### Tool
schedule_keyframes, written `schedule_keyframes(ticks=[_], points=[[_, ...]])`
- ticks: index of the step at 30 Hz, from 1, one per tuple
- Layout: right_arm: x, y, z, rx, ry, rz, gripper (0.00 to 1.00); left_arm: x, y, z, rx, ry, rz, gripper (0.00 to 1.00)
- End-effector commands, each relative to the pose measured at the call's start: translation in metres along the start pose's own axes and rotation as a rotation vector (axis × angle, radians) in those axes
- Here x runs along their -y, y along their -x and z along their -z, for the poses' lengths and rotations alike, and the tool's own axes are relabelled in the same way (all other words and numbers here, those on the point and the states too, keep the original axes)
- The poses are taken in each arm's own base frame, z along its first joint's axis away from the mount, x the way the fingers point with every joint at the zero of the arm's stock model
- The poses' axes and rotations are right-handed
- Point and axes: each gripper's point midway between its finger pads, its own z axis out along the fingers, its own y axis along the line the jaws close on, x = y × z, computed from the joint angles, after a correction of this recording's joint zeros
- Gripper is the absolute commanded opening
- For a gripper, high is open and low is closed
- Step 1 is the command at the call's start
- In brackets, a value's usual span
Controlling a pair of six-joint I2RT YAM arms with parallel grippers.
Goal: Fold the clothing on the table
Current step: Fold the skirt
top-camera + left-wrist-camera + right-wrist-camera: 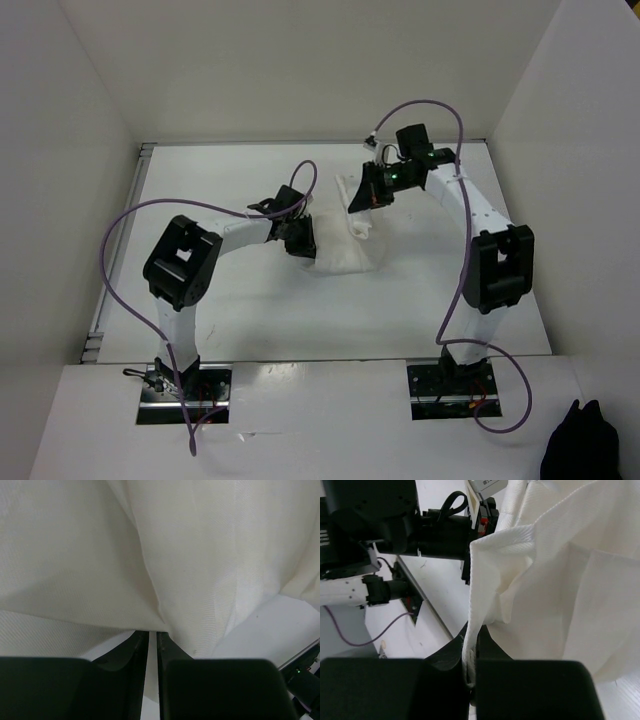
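Observation:
The clothing (345, 250), white and thin, is partly lifted above the middle of the table (250, 310), stretched between both arms. My left gripper (297, 243) is at its left edge. In the left wrist view the fabric (210, 570) drapes down onto the fingertips, and the left gripper (153, 632) is shut on a fold with only a thin slit between the jaws. My right gripper (360, 205) holds the far end raised. In the right wrist view the right gripper (473, 626) is shut on a thick hem of the clothing (560, 595), which hangs in folds.
White upright walls enclose the table on three sides. A metal edge rail (115, 260) runs along the left. Purple cables loop over both arms. A black object (585, 440) lies on the near ledge at bottom right. The left arm's black wrist (420, 525) appears behind the cloth.

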Motion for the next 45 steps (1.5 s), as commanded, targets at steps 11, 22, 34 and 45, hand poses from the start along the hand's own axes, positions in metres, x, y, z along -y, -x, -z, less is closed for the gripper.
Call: schedule_keyframes(ticks=[11,22,34,45], points=[[0.019,-0.009,-0.083,0.000,-0.164,0.034,0.00,-0.001,0.009,0.016,0.053,0.025,0.016,0.16],[-0.013,-0.018,-0.109,-0.040,-0.111,0.150,0.00,-0.048,0.020,0.092,0.267,0.151,0.235,0.21],[-0.011,-0.047,-0.156,-0.156,-0.111,0.175,0.00,-0.060,0.000,0.042,0.126,0.192,0.265,0.20],[-0.036,-0.029,-0.164,-0.113,-0.052,0.165,0.00,-0.060,-0.010,0.025,0.067,0.181,0.258,0.20]])
